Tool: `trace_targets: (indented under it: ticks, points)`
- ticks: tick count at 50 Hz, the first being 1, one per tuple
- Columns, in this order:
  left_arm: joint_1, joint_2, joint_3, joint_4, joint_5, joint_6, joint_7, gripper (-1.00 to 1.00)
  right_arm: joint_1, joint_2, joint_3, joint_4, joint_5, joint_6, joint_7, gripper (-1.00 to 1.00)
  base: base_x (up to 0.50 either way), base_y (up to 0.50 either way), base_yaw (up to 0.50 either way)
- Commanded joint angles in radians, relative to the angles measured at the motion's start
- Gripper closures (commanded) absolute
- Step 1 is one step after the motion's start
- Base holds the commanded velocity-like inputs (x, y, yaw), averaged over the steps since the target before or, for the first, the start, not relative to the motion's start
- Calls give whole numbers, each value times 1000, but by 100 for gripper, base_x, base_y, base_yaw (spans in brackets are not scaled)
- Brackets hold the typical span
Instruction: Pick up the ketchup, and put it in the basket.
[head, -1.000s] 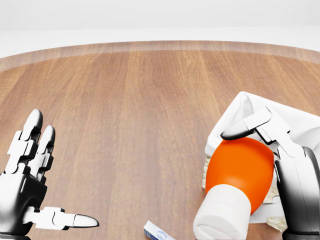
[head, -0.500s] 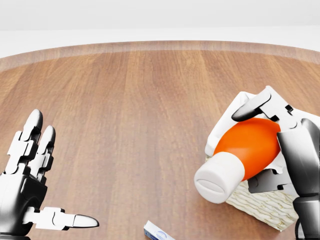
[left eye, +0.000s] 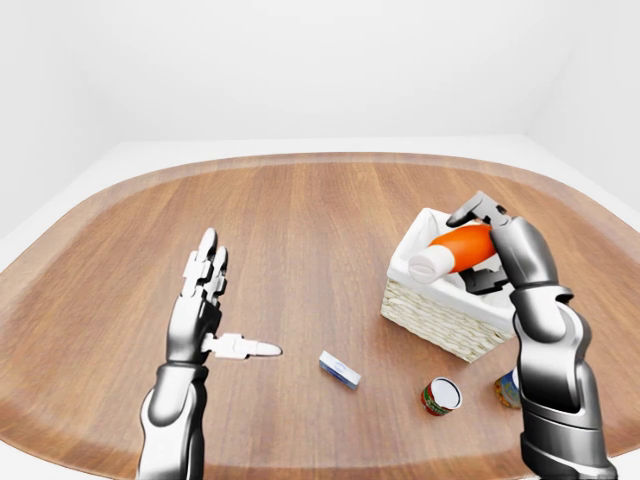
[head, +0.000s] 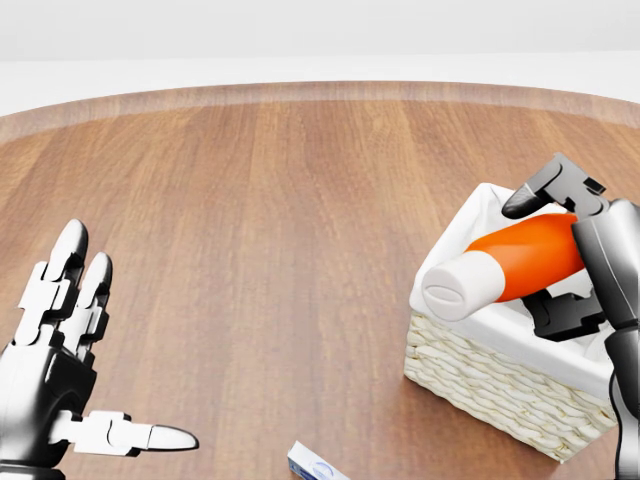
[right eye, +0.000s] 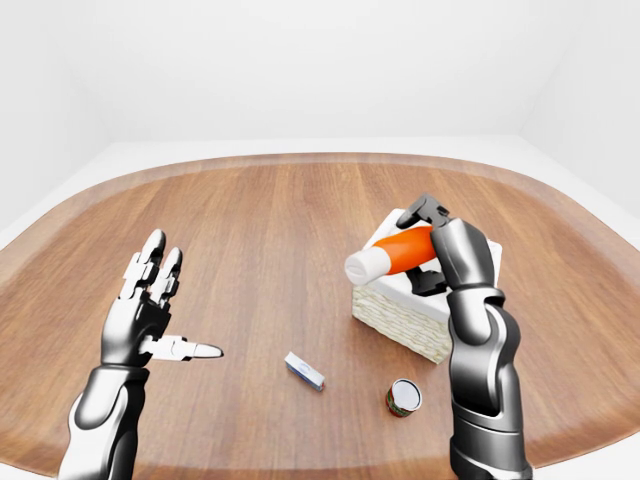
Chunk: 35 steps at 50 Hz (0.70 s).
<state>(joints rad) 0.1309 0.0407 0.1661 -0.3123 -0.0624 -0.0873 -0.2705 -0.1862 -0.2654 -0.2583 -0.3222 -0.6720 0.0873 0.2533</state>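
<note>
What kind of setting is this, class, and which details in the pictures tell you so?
Probably a simulated test room, not a real home: a bare rounded wooden table with blank white walls around it, holding only a wicker basket, a small can, a small box and another small item. The right hand holds the ketchup over the basket.

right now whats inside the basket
Only its white cloth lining shows inside the basket. The ketchup, held by the right robot hand, sits over the opening and hides much of the bottom.

I see a rounded wooden table (left eye: 300, 230) — wicker basket (left eye: 440, 320) at three o'clock, small box (left eye: 340, 369), can (left eye: 439, 396) toward five.
</note>
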Motion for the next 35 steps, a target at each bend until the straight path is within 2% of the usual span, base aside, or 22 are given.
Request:
trace_targets:
  ticks: [1,14,35]
  points:
    - [-7,3,0,11,-2,0,3,-100,-61,-62,-26,98,-79,0,-32,100,0,0,0]
    - [-2,3,10,-10,-12,0,-3,-100,-98,-121,-38,193,-157,0,-32,100,0,0,0]
    - [7,-1,6,-25,-9,0,-5,-100,-202,-216,-24,425,-269,0,-109,100,0,0,0]
